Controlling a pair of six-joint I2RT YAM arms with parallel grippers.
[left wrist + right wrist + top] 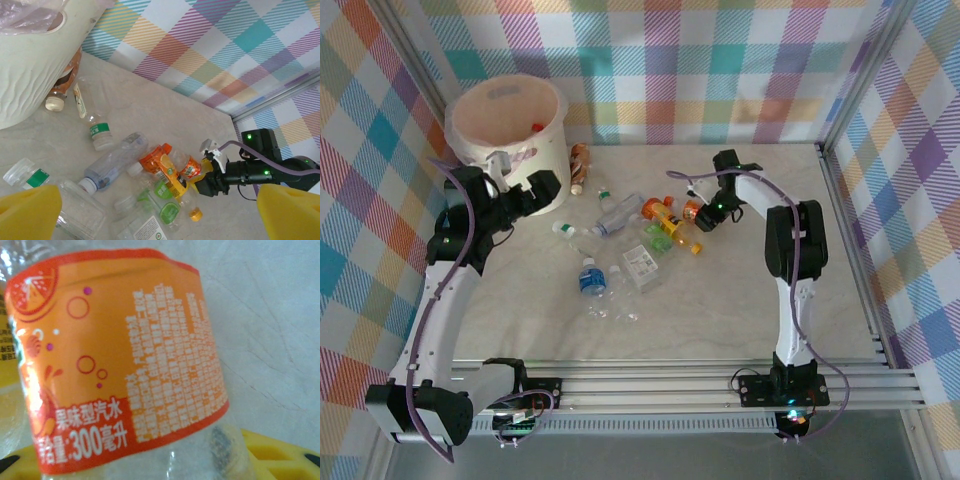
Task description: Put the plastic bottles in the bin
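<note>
— Start from above. Where's the bin point(480, 150)?

— Far left corner of the table point(740, 300). The bottles point(616, 215) lie loose in the middle, and a brown bottle point(580, 165) lies just beside the bin's base.

— And the arms?

— The left gripper point(542, 188) hangs right by the bin's wall. The right gripper point(703, 214) is at an orange-label bottle point(692, 209) on the right edge of the pile.

— Left wrist camera?

— Its yellow fingers point(30, 212) stand wide apart at the bottom corners, with nothing held. The bin's wall is upper left and the bottles are spread on the table below. Beyond them the right gripper is against the orange-label bottle.

— Right wrist camera?

— The orange label is very close, with a yellow finger point(280, 455) at the lower right. The bottle seems to sit between the fingers, but I cannot tell whether they pinch it.
</note>
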